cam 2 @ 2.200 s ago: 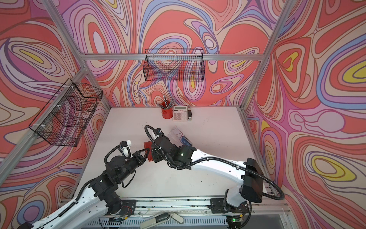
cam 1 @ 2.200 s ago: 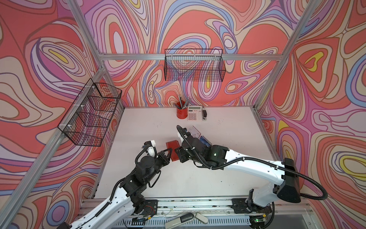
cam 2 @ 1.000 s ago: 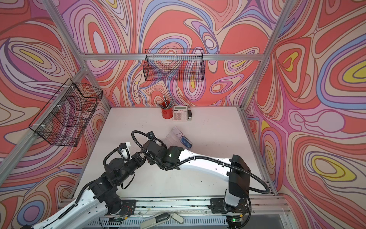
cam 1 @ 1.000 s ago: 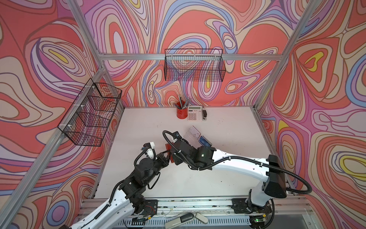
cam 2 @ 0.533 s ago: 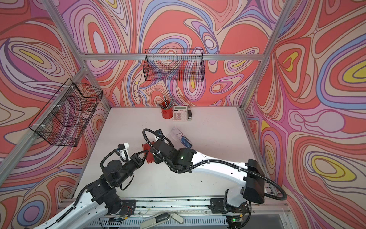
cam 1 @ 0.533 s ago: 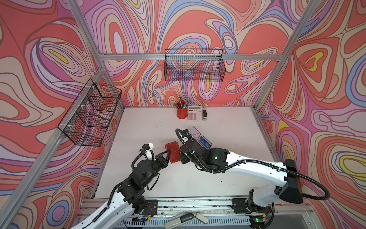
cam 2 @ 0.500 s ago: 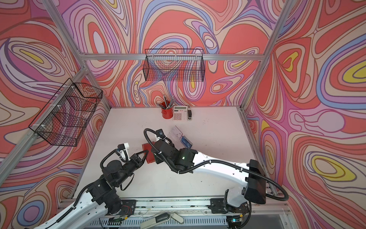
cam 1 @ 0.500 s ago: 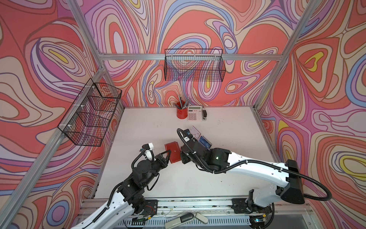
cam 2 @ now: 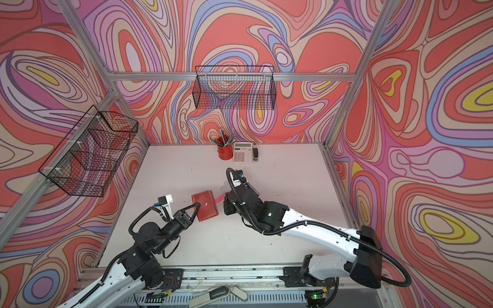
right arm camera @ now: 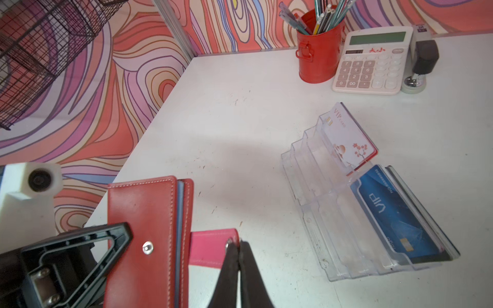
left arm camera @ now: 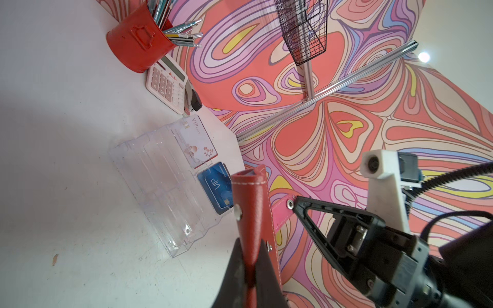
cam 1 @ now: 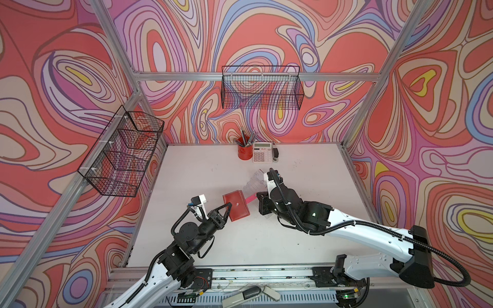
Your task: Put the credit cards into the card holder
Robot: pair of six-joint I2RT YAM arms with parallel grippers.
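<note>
Left gripper [cam 1: 229, 210] clamps wallet [cam 1: 237, 206] — right gripper [right arm camera: 238, 243] pinches pink strap [right arm camera: 208, 249], now drawn rightward.

In the right wrist view the closed fingers of the right gripper [right arm camera: 237, 244], pinching the pink strap [right arm camera: 210, 246], run off the picture's edge. So does the near end of the red wallet [right arm camera: 144, 213] beside them. Only a thin blue edge of the credit cards [right arm camera: 180, 208] shows between its leaves, so their number cannot be told. Past the gripper, the blue VIP card [right arm camera: 394, 213] in the clear card holder [right arm camera: 328, 218] covers what stands behind it, and its fine print is too small to read. In the left wrist view the left gripper [left arm camera: 251, 241], clamped on the wallet, is also cut off, and the wallet hides part of that blue card. In both top views the right arm covers most of the holder and its own fingertips.
</note>
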